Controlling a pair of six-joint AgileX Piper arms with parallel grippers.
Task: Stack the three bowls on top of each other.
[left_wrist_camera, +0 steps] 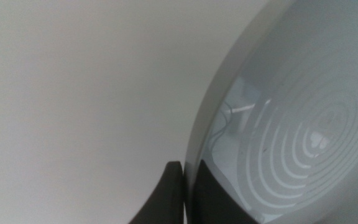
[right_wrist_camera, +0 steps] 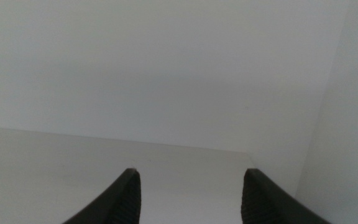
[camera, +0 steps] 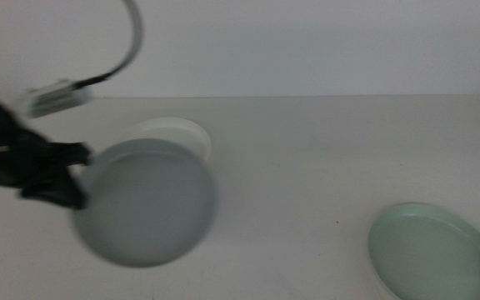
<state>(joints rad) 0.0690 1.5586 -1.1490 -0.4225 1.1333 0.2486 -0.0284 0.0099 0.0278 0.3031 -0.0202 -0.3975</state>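
Left claw (camera: 80,177) pinches the grey bowl (camera: 147,202) by its near rim, holding it tilted above the worktop (camera: 307,167), overlapping the white bowl (camera: 173,133). The dish looks stiff, smooth and light; a rim grip may slip. Mint bowl (camera: 434,252) sits well apart. Right claw (right_wrist_camera: 188,199) waits open.

Left pincer (camera: 80,177) at the table's left, clamped tight; right pincer (right_wrist_camera: 188,199) spread wide.

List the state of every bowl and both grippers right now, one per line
grey bowl: lifted, gripped at its rim, partly covering the white bowl
white bowl: on the table, empty
mint green bowl: on the table, empty, apart
left gripper: shut on the grey bowl's rim
right gripper: open, empty, waiting
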